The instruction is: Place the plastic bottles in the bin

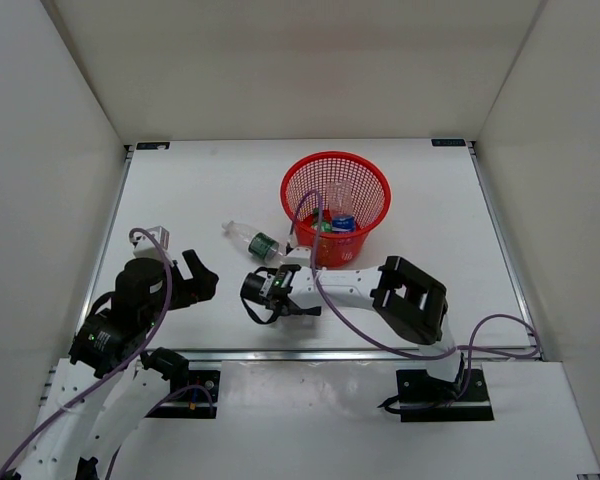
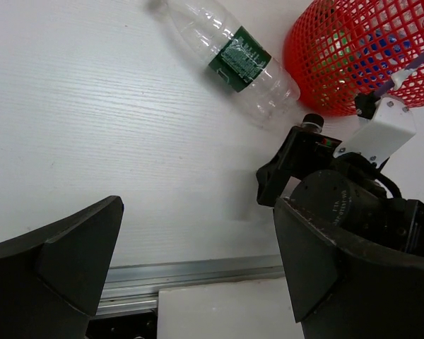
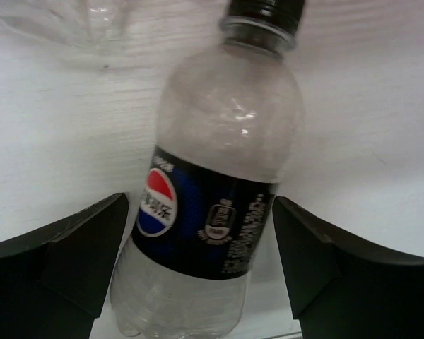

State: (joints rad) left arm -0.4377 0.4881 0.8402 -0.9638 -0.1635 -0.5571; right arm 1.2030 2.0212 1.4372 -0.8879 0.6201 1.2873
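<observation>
The red mesh bin (image 1: pixel 335 170) stands at mid-table and holds a green bottle (image 1: pixel 322 227) and a blue-labelled bottle (image 1: pixel 343 222). A clear bottle with a dark green label (image 1: pixel 254 241) lies on the table left of the bin; it also shows in the left wrist view (image 2: pixel 233 60). My right gripper (image 1: pixel 260 296) reaches left in front of the bin. In the right wrist view it (image 3: pixel 200 233) is open, with its fingers on either side of a clear black-labelled bottle (image 3: pixel 212 141) and gaps on both sides. My left gripper (image 2: pixel 198 212) is open and empty, near the front left (image 1: pixel 195 280).
White walls enclose the table on three sides. A metal rail (image 2: pixel 191 272) runs along the near edge. The bin also shows in the left wrist view (image 2: pixel 353 56), behind the right arm's wrist (image 2: pixel 339 205). Part of another clear bottle (image 3: pixel 92 21) lies just beyond the black-labelled one.
</observation>
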